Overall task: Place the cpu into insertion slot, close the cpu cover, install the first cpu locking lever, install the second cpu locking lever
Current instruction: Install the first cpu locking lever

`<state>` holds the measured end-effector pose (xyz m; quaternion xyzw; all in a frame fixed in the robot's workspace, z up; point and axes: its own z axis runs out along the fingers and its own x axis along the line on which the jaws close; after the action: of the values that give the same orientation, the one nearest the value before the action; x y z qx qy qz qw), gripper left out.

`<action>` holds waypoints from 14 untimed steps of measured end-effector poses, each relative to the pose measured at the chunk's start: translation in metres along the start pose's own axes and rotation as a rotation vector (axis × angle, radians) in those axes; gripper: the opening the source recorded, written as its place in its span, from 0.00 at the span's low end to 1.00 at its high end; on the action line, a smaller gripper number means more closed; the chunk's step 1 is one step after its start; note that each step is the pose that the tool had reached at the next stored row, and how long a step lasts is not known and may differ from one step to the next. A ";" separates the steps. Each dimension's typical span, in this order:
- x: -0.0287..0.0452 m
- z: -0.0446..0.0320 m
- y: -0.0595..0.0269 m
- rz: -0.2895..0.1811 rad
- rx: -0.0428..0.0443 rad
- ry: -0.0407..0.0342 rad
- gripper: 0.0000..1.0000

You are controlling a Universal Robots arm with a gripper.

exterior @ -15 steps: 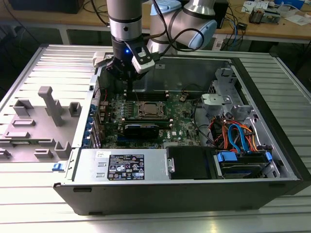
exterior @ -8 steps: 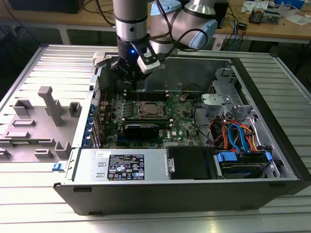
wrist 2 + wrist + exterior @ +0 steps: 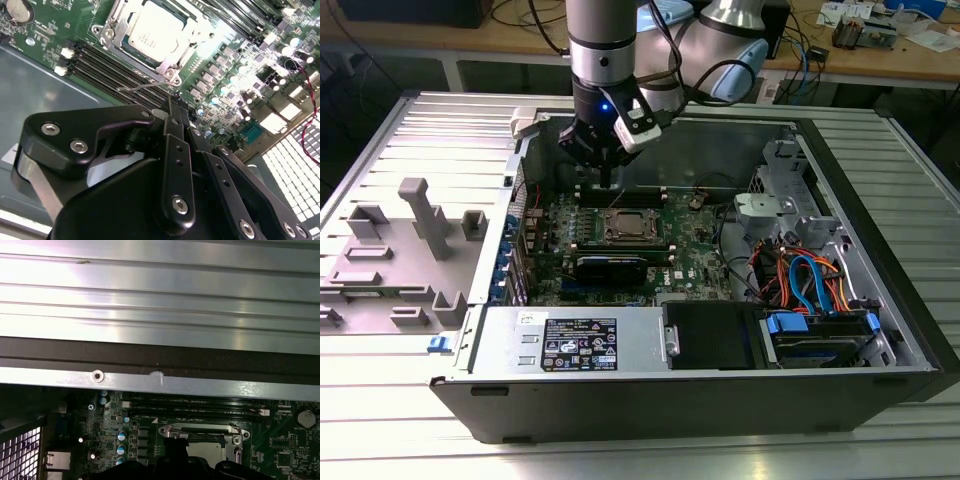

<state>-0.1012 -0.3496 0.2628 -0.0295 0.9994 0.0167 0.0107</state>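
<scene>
Gripper with fingers pressed together on nothing, poised just behind the insertion slot, over the memory slots. Cpu seated in that slot beneath the cpu cover; thin locking lever jutting toward the fingertips.

The arm is a silver-grey cylinder ending in a black wrist with a small blue light. A white block sits clipped beside the wrist, and black cables loop away behind it. In the second wrist view the pincer is matte black, built of rounded linkage plates fastened with silver hex-socket screws.
</scene>
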 end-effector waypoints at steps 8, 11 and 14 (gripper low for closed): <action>-0.0025 0.0019 -0.0002 0.000 0.0004 0.0000 0.11; -0.0033 0.0022 -0.0003 0.000 0.0003 0.0000 0.11; -0.0042 0.0032 -0.0003 0.000 0.0003 -0.0001 0.11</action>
<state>-0.0969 -0.3496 0.2597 -0.0295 0.9994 0.0166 0.0107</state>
